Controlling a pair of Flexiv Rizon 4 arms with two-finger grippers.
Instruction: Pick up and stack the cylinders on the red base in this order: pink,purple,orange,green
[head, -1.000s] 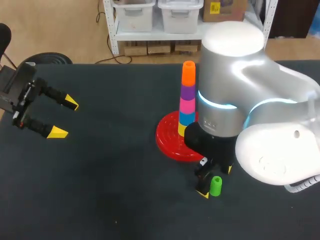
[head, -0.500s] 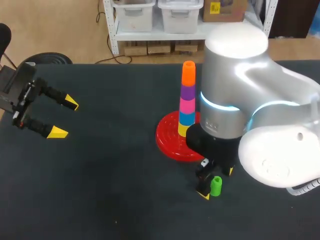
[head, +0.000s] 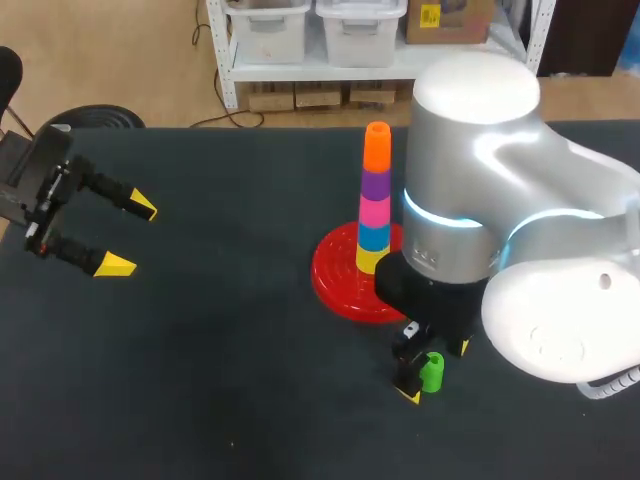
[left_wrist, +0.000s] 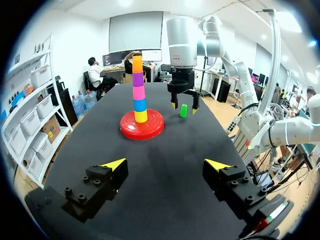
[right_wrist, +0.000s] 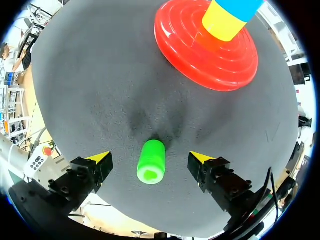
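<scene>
The right end effector (right_wrist: 150, 159) points straight down at the tabletop (head: 220, 350). Its fingers are spread wide, w/ the green cylinder (head: 432, 373) between the two yellow tips. There is a gap on each side, so no contact yet.

Over the last sec. the right arm has shifted a little toward its own side and the near edge, bringing the fingers more squarely about the cylinder. The cylinder itself has not moved. Judging by that, the approach is about done and what remains is to close on the cylinder, the last piece in the order.

The green cylinder stands upright on the tabletop w/ its long axis vertical, i.e. in line w/ the fingers. Its top end, w/ a small dark hole at centre, faces up at the wrist camera. It sits near the red base (right_wrist: 200, 45), not touching it.

On the base a tall stack rises. Bottom to top: yellow cylinder (head: 368, 260), blue cylinder (head: 373, 237), pink cylinder (head: 374, 212), purple cylinder (head: 376, 185), orange cylinder (head: 377, 146). So pink, purple and orange look placed, and green goes on top of orange.

Well apart, at the tabletop's left edge, the left end effector (head: 129, 236) hangs w/ fingers spread and nothing between them, unchanged from a sec. ago.
</scene>
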